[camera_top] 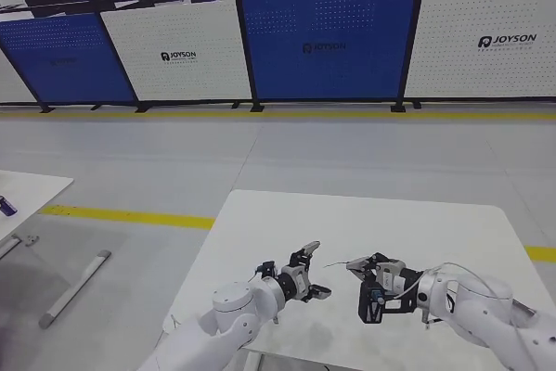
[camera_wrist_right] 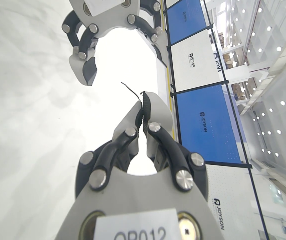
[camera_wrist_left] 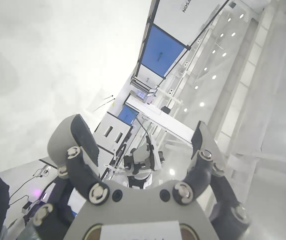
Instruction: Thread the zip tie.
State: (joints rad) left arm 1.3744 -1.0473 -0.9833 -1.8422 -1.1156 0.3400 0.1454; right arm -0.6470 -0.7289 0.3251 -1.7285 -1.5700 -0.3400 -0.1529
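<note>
A thin black zip tie (camera_wrist_right: 130, 91) sticks out of my right gripper (camera_wrist_right: 142, 102), which is shut on it, with only the curved tail showing past the fingertips. In the top view the zip tie (camera_top: 338, 263) points from the right gripper (camera_top: 355, 266) toward my left gripper (camera_top: 316, 271). The left gripper (camera_wrist_right: 125, 66) stands open a short way in front of the tail, facing it and not touching it. Nothing lies between the left gripper's (camera_wrist_left: 140, 126) fingers, and the right gripper (camera_wrist_left: 140, 163) shows beyond them. Both are held above the white table (camera_top: 370, 223).
The table's near edge (camera_top: 259, 348) lies just under both arms. A second white table (camera_top: 22, 190) at the far left carries a dark blue can (camera_top: 4, 205). A grey bar (camera_top: 73, 287) lies on the floor between the tables.
</note>
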